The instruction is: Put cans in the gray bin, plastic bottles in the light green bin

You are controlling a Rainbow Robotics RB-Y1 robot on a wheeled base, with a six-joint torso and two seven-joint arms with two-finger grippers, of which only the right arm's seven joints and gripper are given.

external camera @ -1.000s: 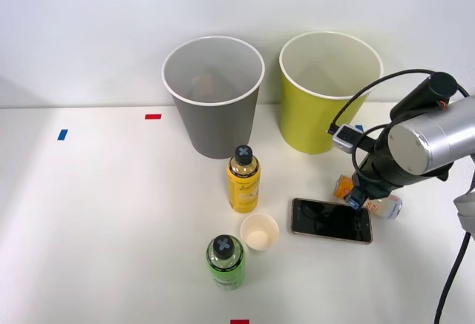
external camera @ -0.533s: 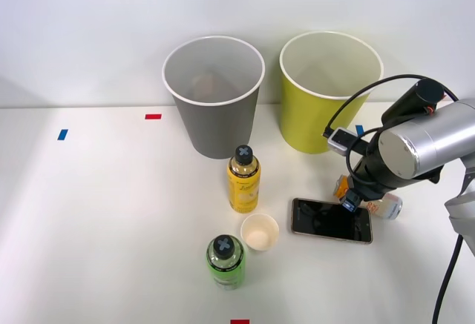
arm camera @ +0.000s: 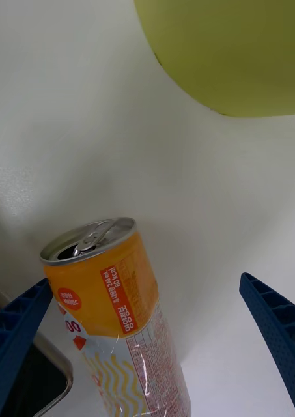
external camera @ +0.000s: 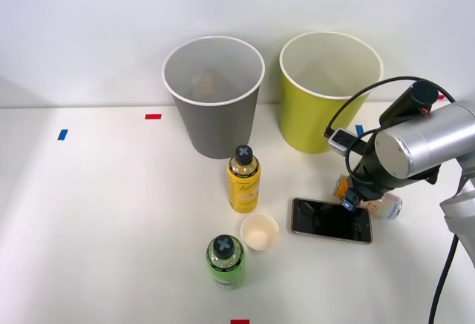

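Orange-topped slim can, white printed body and silver pull-tab end, lies on the table just right of the black smartphone. Right gripper spread wide astride it, light green bin beyond.

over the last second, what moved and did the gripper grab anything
The right arm lowered slightly over the lying can. The right gripper is open astride it, gripping nothing. Both bottles, cup, phone and bins stayed put.
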